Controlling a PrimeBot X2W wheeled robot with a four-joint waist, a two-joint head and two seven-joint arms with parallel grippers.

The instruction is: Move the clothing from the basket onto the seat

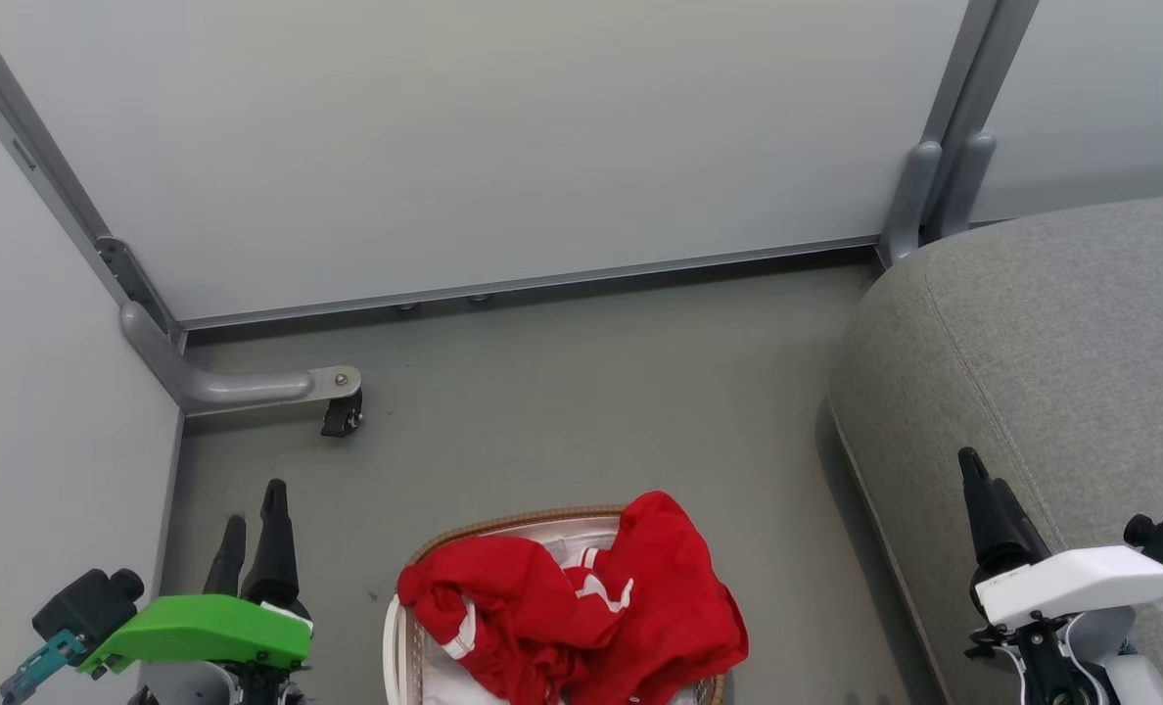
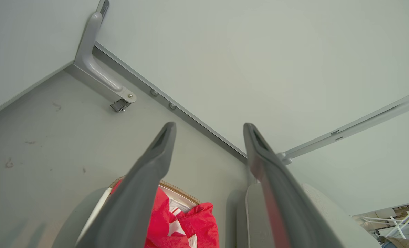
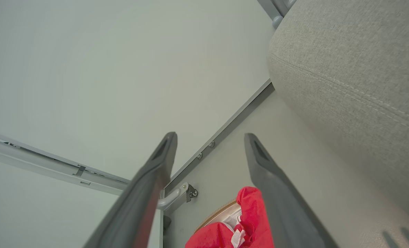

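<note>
Long dark fingers (image 2: 158, 155) of the left gripper (image 1: 254, 509) are standing spread wide at 8 o'clock in the head view, gripping nothing. The right gripper (image 1: 983, 475) at 4 o'clock is gaping just as wide, likewise empty, its tips showing over the large rounded grey fabric-upholstered seat (image 1: 1051, 333) sitting at 3 o'clock. White-striped, bright red soft clothing (image 1: 542, 597) is lying bunched in the tan-rimmed oval white plastic basket (image 1: 503, 522) at 6 o'clock, draping over its rim toward 4 o'clock, on the grey floor (image 1: 591, 392).
</note>
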